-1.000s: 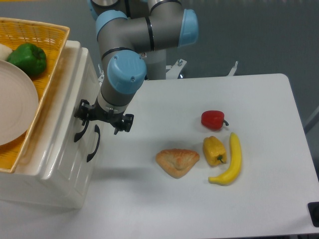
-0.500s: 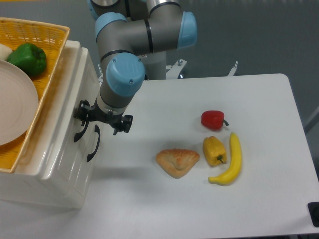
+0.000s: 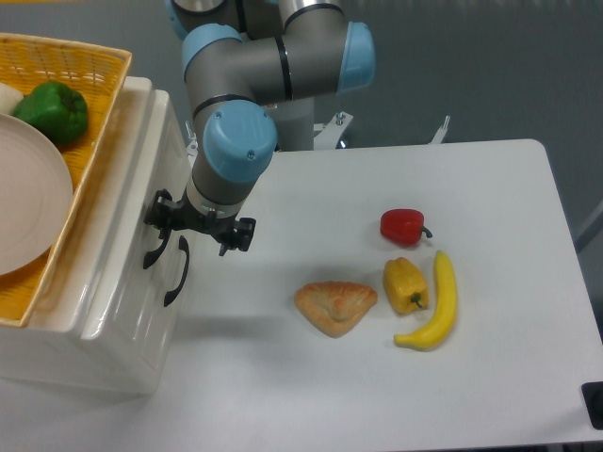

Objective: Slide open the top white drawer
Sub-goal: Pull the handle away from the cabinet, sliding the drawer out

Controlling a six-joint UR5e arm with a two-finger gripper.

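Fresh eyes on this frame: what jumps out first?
The grey-and-blue robot arm dominates, reaching down at the left so its gripper sits at the black handle of the top white drawer. Atop the cabinet, a yellow basket holds a green pepper and a plate. A banana lies right of centre.

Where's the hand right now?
The hand is at the left of the camera view, against the cabinet front at the top white drawer's black handle, left of the pastry.
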